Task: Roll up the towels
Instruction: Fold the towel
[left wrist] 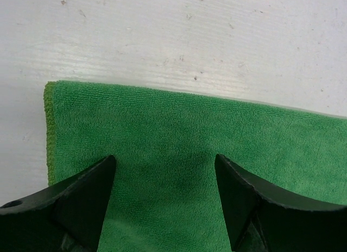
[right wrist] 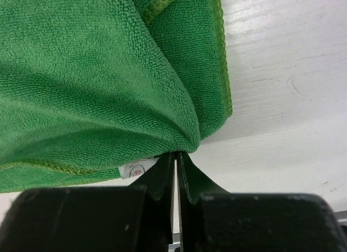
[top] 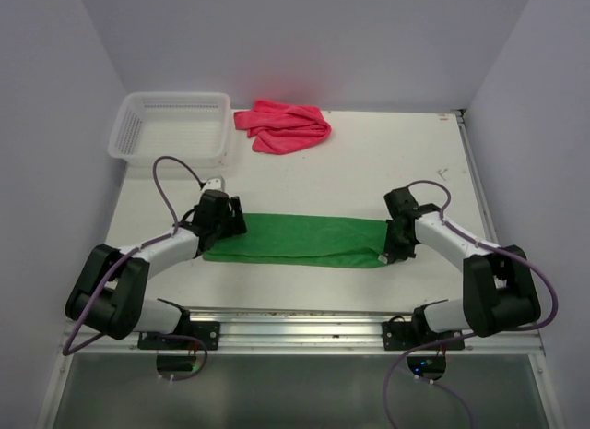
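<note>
I see the white basket (top: 171, 158) at the tabletop's (top: 369, 161) far left corner, and the pink towel (top: 284, 126) lies crumpled just right of it, outside it. The green towel (top: 295, 238) lies flat between the arms. The wrist views also show the grips. The left pincer (left wrist: 165, 162) is released, fingers wide over the towel's left end. The right pincer (right wrist: 177, 157) is clenched on its right edge, beside a white label (right wrist: 136, 168).

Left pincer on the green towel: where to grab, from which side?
Probably the short left edge of the green towel, from above. It lies flat on the table, so only that hemmed edge offers a lip. The open left pincer hangs just inside it; the right pincer is shut on the opposite end.
</note>
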Motion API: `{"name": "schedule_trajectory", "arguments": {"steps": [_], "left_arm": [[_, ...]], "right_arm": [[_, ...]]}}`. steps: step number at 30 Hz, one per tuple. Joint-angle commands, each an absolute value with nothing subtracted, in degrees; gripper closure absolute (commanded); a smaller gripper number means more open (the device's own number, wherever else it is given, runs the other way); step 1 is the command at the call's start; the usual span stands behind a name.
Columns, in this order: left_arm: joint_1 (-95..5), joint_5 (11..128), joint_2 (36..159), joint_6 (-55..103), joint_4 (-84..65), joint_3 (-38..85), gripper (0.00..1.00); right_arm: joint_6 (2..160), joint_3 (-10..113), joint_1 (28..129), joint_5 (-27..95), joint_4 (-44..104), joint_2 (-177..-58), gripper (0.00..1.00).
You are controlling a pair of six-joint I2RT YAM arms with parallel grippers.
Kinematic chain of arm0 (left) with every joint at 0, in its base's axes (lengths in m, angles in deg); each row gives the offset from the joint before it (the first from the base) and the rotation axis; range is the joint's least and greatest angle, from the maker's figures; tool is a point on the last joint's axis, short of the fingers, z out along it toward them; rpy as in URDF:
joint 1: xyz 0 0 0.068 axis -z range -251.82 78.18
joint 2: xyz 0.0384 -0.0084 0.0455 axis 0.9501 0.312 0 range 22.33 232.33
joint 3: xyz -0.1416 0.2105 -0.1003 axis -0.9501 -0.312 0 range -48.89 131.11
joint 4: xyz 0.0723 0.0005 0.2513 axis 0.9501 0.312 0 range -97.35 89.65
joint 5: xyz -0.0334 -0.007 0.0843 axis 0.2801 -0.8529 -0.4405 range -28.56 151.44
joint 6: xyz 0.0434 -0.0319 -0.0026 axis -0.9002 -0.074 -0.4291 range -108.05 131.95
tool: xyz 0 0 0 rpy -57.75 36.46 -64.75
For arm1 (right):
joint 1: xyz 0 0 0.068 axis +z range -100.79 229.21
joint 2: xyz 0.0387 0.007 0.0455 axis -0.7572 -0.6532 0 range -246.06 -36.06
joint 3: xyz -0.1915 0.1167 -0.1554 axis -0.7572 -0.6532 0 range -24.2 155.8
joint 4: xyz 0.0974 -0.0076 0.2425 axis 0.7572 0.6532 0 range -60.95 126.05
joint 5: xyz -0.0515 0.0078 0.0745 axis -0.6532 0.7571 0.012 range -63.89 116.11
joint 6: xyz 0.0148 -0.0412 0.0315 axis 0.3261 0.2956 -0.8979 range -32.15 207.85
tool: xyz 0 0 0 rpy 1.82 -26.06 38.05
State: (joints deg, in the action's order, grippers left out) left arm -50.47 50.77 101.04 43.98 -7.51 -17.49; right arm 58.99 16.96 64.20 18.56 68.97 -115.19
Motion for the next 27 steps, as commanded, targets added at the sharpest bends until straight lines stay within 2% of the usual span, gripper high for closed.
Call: {"name": "schedule_trajectory", "arguments": {"steps": [1, 7, 16, 18, 19, 21, 22, 26, 27], "left_arm": [[-52.04, 48.35, 99.32, 44.82, -5.77, -16.98, 0.22], [-53.71, 48.53, 99.23, 44.03, -5.33, -16.54, 0.22], [-54.50, 49.57, 100.37, 44.12, -6.03, -16.54, 0.22], [-54.50, 50.19, 99.94, 44.12, -6.38, -16.89, 0.22], [-54.50, 50.28, 99.67, 44.03, -6.38, -17.07, 0.22], [-54.50, 51.07, 98.27, 43.94, -6.38, -17.60, 0.21], [-54.50, 52.29, 96.61, 43.68, -9.17, -18.38, 0.21], [-54.50, 58.17, 92.82, 44.12, -12.09, -19.62, 0.21], [-54.42, 58.98, 91.77, 44.20, -12.18, -19.36, 0.20]], "right_arm": [[59.90, 18.95, 64.16, 19.43, 71.59, -115.60, 1.00], [61.66, 20.97, 64.16, 17.06, 73.96, -116.39, 1.00], [63.59, 21.15, 64.94, 20.56, 74.05, -116.21, 1.00], [64.12, 21.24, 64.86, 23.28, 73.96, -117.53, 0.92], [64.21, 21.41, 64.95, 23.73, 74.05, -117.71, 0.82], [64.12, 21.94, 64.95, 24.35, 75.18, -116.66, 0.74], [63.51, 22.64, 64.95, 24.44, 75.80, -114.04, 0.63], [61.05, 23.26, 64.95, 21.20, 75.72, -108.23, 0.40], [60.69, 23.34, 64.86, 20.23, 75.11, -106.65, 0.38]]}}
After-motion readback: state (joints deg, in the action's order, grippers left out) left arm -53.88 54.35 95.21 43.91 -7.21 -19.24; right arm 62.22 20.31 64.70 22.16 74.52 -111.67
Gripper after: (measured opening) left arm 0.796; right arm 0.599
